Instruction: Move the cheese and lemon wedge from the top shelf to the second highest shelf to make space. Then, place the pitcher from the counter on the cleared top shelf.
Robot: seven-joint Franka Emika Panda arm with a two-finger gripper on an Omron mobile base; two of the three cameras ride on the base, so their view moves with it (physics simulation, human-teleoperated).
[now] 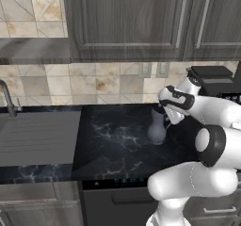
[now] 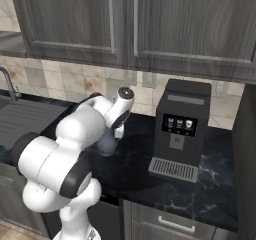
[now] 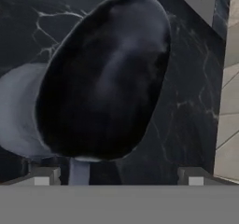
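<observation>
While poised at the pitcher point(image 1: 156, 128) handle, tool point(image 3: 118, 176) jaws spread wide — gripping nothing, pitcher upright on the surface point(image 1: 117, 140), left of the coffee machine point(image 2: 179, 129).

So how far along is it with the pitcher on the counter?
Nothing visibly done: the dark blue-grey glossy pitcher stands upright on the black marble counter. In hand: the open two-finger gripper hangs right at the pitcher's handle, fingers apart, gripping nothing. Left: grasp it, lift it, carry it to the fridge's top shelf. The cheese and lemon can't be judged from here.
</observation>
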